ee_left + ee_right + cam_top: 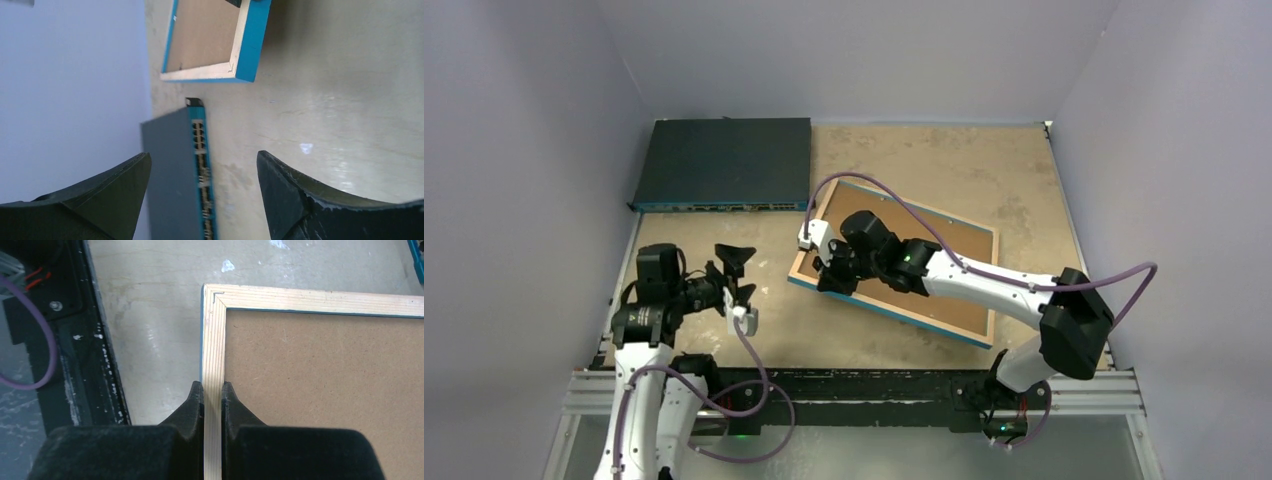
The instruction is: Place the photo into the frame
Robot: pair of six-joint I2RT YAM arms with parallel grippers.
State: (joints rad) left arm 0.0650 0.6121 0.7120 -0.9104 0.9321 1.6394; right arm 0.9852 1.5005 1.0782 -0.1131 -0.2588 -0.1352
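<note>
The frame (924, 318) is held up over the table just right of centre with its light wood rim (320, 301) facing up and a plain brown board (325, 390) filling it. Its blue outer side (252, 45) shows in the left wrist view. My right gripper (832, 272) (213, 386) is shut on the frame's near rim, one finger outside and one on the board side. My left gripper (742, 275) (202, 157) hangs open and empty over the table's left part, apart from the frame. The photo is out of view.
A dark flat box (724, 160) (170, 170) with a row of ports lies at the back left, next to the frame's far corner. A black rail (854, 385) (85, 365) runs along the near table edge. Grey walls close in the left, back and right.
</note>
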